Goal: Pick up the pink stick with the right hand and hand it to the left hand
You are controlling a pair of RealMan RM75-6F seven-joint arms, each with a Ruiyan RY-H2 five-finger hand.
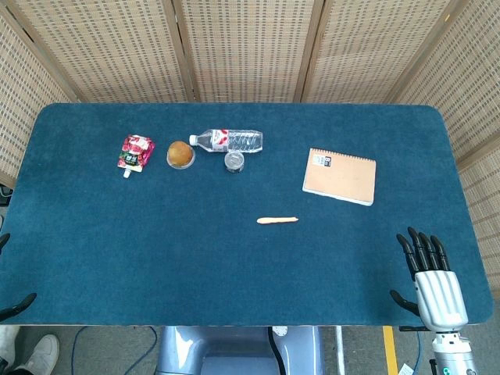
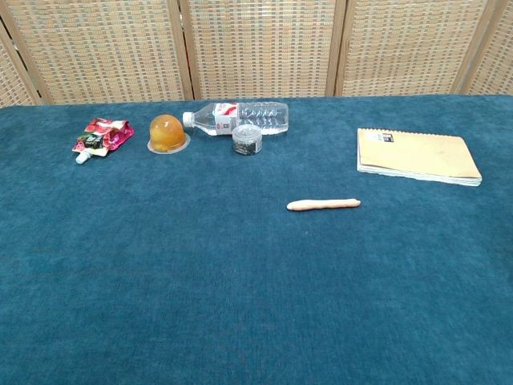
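Waiting stage: nothing is grasped yet, so the pickup has not begun.
Pink stick (image 1: 277,220): lies flat and crosswise near the middle of the surface (image 1: 117,258), apart from everything else, so the approach looks unobstructed.
Right hand (image 1: 432,281): rests at the near edge, at four o'clock from the stick, fingers spread and empty.
Left hand (image 1: 12,301): only dark fingertips show at the eight o'clock corner; I cannot tell its state.
Notebook (image 1: 340,176): at two o'clock from the stick.
Bottle (image 1: 230,141): on its side, at eleven o'clock.
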